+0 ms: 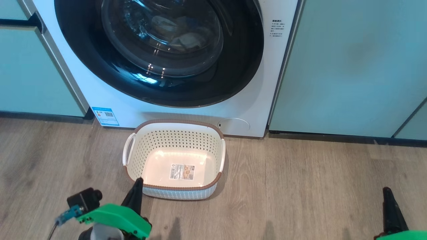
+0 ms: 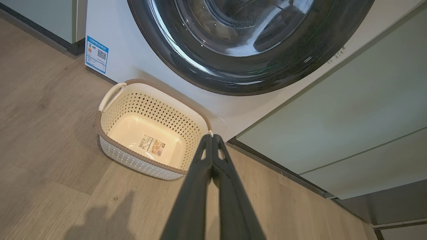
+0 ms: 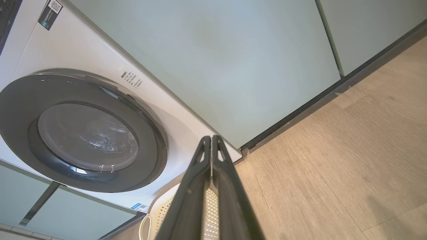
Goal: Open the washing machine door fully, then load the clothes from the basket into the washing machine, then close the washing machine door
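Round glossy black washing machine door (image 1: 159, 46) with a clear domed glass centre is seen shut flush against the big white front-loading washing machine (image 1: 110, 100). Small cream perforated plastic basket (image 1: 173, 141) with brown rim is set on the wood-look floor (image 1: 300, 186) just in front of the washer, long axis parallel to its front, and is found empty. Pale shapes behind the glass are judged to be the clothes (image 1: 188, 38); not confirmable. Task is judged complete.

Door lies ahead of and above both claws. Left gripper (image 1: 138, 182) is placed at the basket's near-left corner, roughly under the door. Right gripper (image 1: 387, 191) is parked well off to the right, before the pale green cabinet (image 1: 350, 66). Left arm is therefore nearer if a check push is wanted. Both pairs of dark fingers are pressed together, nothing held.

Writing:
- blue energy sticker (image 1: 105, 116) with QR code, low left on the washer
- barcode label (image 1: 181, 171) on the basket floor
- small printed block (image 1: 277, 29), upper right of the washer front

None can be read.
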You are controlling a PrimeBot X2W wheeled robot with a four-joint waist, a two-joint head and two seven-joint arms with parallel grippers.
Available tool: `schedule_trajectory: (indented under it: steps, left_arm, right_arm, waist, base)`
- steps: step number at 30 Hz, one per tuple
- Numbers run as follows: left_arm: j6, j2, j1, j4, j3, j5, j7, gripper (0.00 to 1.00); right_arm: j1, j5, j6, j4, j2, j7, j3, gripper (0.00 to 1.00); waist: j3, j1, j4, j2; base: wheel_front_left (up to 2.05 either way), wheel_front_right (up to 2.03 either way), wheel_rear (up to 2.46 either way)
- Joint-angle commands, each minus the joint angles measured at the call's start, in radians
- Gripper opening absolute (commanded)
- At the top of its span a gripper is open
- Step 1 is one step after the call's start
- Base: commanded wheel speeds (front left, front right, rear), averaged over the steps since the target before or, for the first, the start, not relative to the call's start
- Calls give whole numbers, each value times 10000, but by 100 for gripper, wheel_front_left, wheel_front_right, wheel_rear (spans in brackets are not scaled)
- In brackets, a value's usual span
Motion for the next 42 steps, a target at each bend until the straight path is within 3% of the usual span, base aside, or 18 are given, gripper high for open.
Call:
schedule_trajectory:
  steps: [1,42]
  left_arm:
    - [-110,61,-578,-247,307,-280,39,0]
    - [-847,-170,-1085,408,1171,-4784,922,0]
  right_arm:
    - [-603,296,-15,-241,-307,62,45,0]
    - [-1534,4780,-26,494,-400,982,16,0]
  waist:
    - [-3,-1,6,0]
    - [-98,-1,171,0]
  base:
    - [0,0,0]
    - [0,0,0]
